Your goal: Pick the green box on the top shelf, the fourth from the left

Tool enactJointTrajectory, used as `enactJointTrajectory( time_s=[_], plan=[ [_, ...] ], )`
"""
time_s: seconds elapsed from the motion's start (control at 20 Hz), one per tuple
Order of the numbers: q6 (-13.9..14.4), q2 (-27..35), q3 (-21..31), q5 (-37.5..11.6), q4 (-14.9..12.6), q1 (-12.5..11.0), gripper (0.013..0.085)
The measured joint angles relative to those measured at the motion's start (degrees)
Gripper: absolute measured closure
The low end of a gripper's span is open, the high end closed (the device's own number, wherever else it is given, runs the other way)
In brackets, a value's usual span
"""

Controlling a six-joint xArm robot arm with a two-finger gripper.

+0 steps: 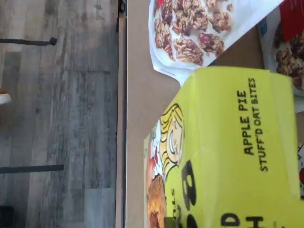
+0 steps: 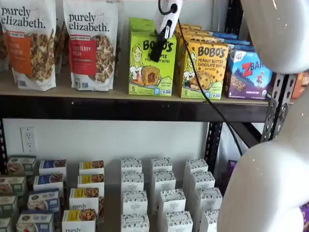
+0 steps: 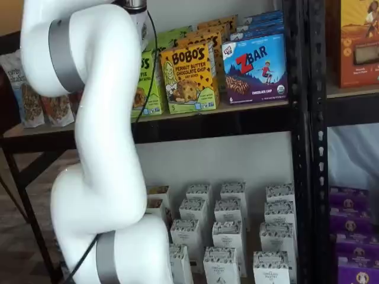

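The green box (image 2: 152,72) stands at the front of a row on the top shelf (image 2: 120,110); in a shelf view the arm hides most of the green box (image 3: 149,83). My gripper (image 2: 155,54) hangs slanted before the box's upper front. Its black fingers show as one dark bar with no gap, and whether they grip the box cannot be told. The lower right of the wrist view is filled with the green box (image 1: 237,152), its "Apple Pie Stuff'd Oat Bites" panel very close, standing on the tan board (image 1: 142,95).
Two granola bags (image 2: 91,43) stand left of the green box. An orange Bobo's box (image 2: 203,67) and a blue ZBar box (image 2: 251,72) stand right of it. A black cable (image 2: 207,101) trails across the shelf rail. Small white boxes (image 2: 159,193) fill the lower level. The white arm (image 3: 100,148) blocks much of one view.
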Motion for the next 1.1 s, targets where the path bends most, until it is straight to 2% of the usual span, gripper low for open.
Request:
enactJointTrajectory(
  time_s=[0.35,0.8,1.1],
  plan=[
    [0.1,0.4,-0.6,0.9,-0.4,0.1,0.0650],
    [-0.4,0.2,-1.4,2.3,1.4,-0.7,0.0650],
    [-0.4,-0.2,-2.1,3.7,1.7,-1.0,0.0650]
  ],
)
